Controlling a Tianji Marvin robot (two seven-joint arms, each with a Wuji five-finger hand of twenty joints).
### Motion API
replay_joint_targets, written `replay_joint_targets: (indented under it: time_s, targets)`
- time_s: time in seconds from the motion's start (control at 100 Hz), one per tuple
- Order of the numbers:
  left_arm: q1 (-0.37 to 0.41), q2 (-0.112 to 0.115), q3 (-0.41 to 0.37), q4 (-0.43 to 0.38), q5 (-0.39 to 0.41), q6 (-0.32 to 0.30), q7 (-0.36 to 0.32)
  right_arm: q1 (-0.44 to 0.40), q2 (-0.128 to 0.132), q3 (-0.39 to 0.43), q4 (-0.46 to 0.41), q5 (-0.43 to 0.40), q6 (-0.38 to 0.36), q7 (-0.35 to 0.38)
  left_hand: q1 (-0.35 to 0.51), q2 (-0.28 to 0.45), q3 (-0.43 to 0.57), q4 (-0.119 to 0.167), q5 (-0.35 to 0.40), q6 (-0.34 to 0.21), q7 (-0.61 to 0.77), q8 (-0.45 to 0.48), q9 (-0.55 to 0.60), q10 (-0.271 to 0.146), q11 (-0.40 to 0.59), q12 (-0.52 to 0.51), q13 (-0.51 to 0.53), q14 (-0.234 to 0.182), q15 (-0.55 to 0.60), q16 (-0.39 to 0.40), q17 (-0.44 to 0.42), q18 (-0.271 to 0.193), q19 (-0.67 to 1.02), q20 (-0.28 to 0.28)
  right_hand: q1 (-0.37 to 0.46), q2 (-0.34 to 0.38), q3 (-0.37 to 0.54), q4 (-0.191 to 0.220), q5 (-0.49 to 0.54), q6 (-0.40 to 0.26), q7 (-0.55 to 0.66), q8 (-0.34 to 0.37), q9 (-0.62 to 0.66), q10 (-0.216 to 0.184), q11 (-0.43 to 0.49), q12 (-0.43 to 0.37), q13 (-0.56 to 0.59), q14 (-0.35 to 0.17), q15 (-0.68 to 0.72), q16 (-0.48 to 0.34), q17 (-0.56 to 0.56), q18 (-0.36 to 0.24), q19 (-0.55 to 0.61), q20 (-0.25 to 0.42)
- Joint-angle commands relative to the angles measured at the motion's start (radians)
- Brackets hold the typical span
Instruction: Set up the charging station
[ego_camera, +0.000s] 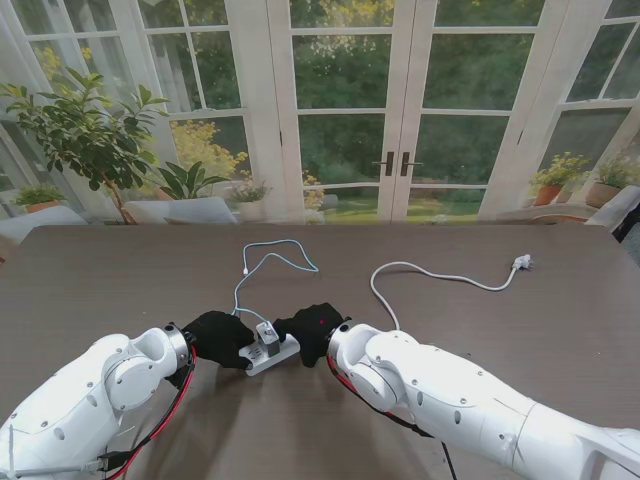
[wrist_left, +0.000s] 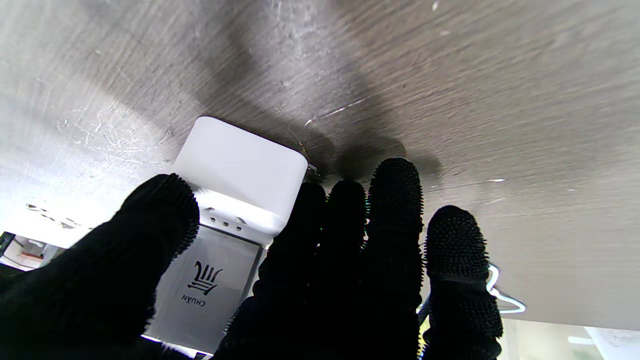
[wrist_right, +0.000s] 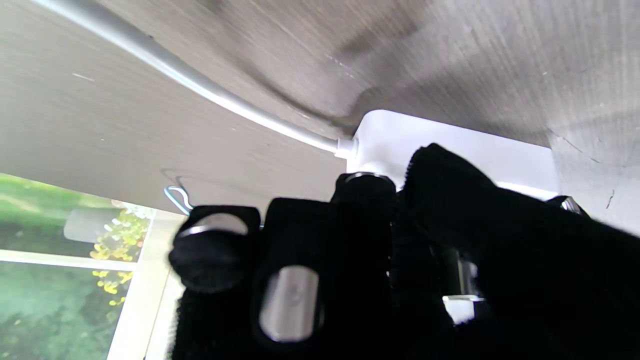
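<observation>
Charger being seated in the power strip, held between both hands at the near middle of the worktop (ego_camera: 520, 330).

The power strip (ego_camera: 278, 353) is lain flat and is gripped at its left end by the left hand, away from where the white cord (ego_camera: 430, 272) leaves. The silver-grey charger (wrist_left: 207, 287) is pinched by the right hand between thumb and fingers (wrist_left: 345, 240), standing on the strip. Judged: plugging-in is under way; whether it is fully seated cannot be told. A firm downward press is called for next; the thin blue cable (ego_camera: 270, 262) is already connected to the charger.
</observation>
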Motion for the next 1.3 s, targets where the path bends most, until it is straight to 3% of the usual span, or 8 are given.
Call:
replay_joint_targets:
  time_s: [0.0,0.37,0.51,0.99,1.13,1.29]
  targets:
    - [0.034,0.002,0.014,0.028,0.007,0.000,-0.043,-0.030,0.012,-0.035,0.040,-0.010,0.003,0.047,0.022,-0.022,0.026,0.035,0.069,-0.144,0.045,0.011,0.074,-0.042,0.050,-0.008,0.013,-0.005,0.023,0.012,0.001,0.001,0.040,0.020,-0.009,0.009,0.075,0.026,0.163,0.036,-0.257,0.008,0.059,-0.023,0.046,0.021,0.038,-0.015,0.060,-0.475,0.024,-0.044,0.114,0.019]
    - [0.040,0.001,0.007,0.025,0.008,0.004,-0.041,-0.014,0.011,-0.095,0.038,-0.025,0.039,0.073,0.022,-0.020,0.023,0.036,0.068,-0.144,0.044,0.010,0.072,-0.038,0.049,-0.008,0.012,-0.005,0.022,0.012,0.002,-0.001,0.040,0.021,-0.011,0.052,0.049,0.041,0.168,0.062,-0.262,0.007,0.051,-0.025,0.046,0.043,0.037,-0.021,0.069,-0.470,0.015,-0.069,0.123,0.021]
    - [0.044,0.002,0.004,0.022,0.009,0.005,-0.043,-0.011,-0.001,-0.101,0.064,-0.015,0.037,0.057,0.020,-0.018,0.021,0.037,0.067,-0.142,0.044,0.010,0.072,-0.038,0.049,-0.009,0.011,-0.005,0.022,0.012,0.000,-0.001,0.039,0.021,-0.008,0.046,0.049,0.040,0.157,0.068,-0.261,0.008,0.045,-0.026,0.045,0.049,0.037,-0.018,0.065,-0.472,0.011,-0.073,0.123,0.022]
    - [0.036,0.002,0.011,0.030,0.004,-0.003,-0.048,-0.059,0.014,0.017,-0.012,0.013,0.085,0.078,0.021,-0.020,0.020,0.037,0.067,-0.141,0.042,0.010,0.070,-0.038,0.048,-0.010,0.008,-0.003,0.020,0.012,-0.002,0.000,0.037,0.021,-0.042,0.036,0.028,0.025,0.085,0.078,-0.261,0.008,-0.041,0.008,-0.008,-0.016,0.036,0.023,-0.052,-0.525,-0.055,-0.031,0.083,0.029]
    - [0.035,0.003,0.012,0.030,0.004,-0.005,-0.051,-0.078,0.016,0.046,-0.035,0.020,0.099,0.078,0.022,-0.021,0.021,0.037,0.067,-0.144,0.042,0.010,0.070,-0.040,0.048,-0.010,0.009,-0.005,0.021,0.012,-0.002,-0.001,0.037,0.021,-0.105,0.092,-0.019,0.067,0.049,0.110,-0.262,0.005,-0.086,0.020,-0.034,-0.057,0.036,0.036,-0.116,-0.556,-0.081,-0.017,0.053,0.027]
    - [0.036,0.004,0.012,0.028,0.006,-0.005,-0.054,-0.101,0.017,0.085,-0.065,0.025,0.121,0.073,0.020,-0.022,0.020,0.037,0.066,-0.146,0.041,0.010,0.071,-0.041,0.048,-0.010,0.007,-0.005,0.019,0.012,-0.002,-0.001,0.036,0.022,-0.129,0.105,-0.033,0.093,0.015,0.139,-0.261,0.003,-0.098,0.032,-0.047,-0.086,0.036,0.046,-0.138,-0.565,-0.090,-0.007,0.041,0.026]
